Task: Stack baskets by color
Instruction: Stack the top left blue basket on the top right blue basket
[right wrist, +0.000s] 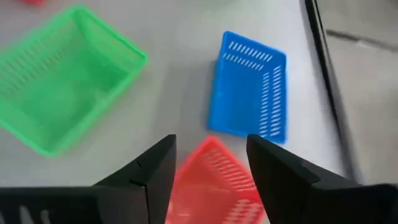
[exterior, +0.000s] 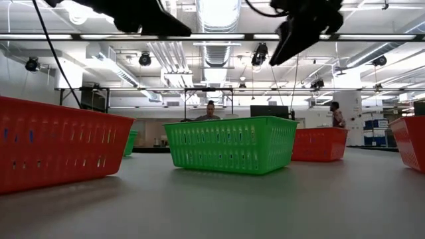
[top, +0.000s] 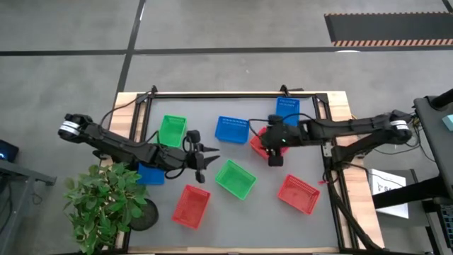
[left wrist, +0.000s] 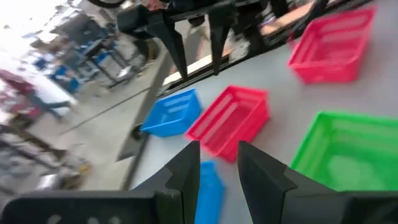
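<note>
My right gripper (top: 274,160) (right wrist: 211,142) hangs open over a red basket (top: 255,144) (right wrist: 214,180) right of the table's middle, holding nothing. A blue basket (top: 287,108) (right wrist: 249,93) lies beyond it at the back, and another blue basket (top: 231,129) sits at centre back. My left gripper (top: 205,164) (left wrist: 217,148) hovers left of centre, open and empty, beside a green basket (top: 236,178) (left wrist: 348,149) (exterior: 232,143). A third blue basket (top: 150,173) lies under the left arm. Other baskets: green (top: 172,130) at back left, red (top: 192,205) at front, red (top: 298,193) at front right.
A potted plant (top: 106,202) stands at the table's front left corner. A wooden frame (top: 233,94) edges the grey table. In the low view, people stand in the room far behind the table.
</note>
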{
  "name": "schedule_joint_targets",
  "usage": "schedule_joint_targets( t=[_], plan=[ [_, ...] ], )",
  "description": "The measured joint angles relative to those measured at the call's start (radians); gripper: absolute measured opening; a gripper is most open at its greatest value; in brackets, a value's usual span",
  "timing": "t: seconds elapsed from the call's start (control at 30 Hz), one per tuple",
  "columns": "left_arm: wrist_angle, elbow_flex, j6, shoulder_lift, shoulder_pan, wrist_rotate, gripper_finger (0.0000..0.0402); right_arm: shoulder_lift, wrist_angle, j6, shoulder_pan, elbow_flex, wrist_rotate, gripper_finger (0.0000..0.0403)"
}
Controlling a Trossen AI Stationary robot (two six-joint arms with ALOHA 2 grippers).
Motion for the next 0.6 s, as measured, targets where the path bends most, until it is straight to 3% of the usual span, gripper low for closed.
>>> schedule_joint_targets(
  t=[0.1,0.37,0.6],
  plan=[
    [0.001,-0.011,0.075,-0.010,0.000,-0.053,0.0090,0.067,-0.022,-0.188,-0.043,0.049,-0.002,0.0181],
    [-0.009,-0.023,0.158,-0.010,0.000,-0.064,0.0090,0.247,-0.025,-0.557,-0.114,0.133,-0.012,0.0160],
    [-0.017,-0.027,0.157,-0.037,0.000,-0.083,0.0090,0.360,-0.040,-0.571,-0.165,0.179,-0.117,0.0145]
  ],
)
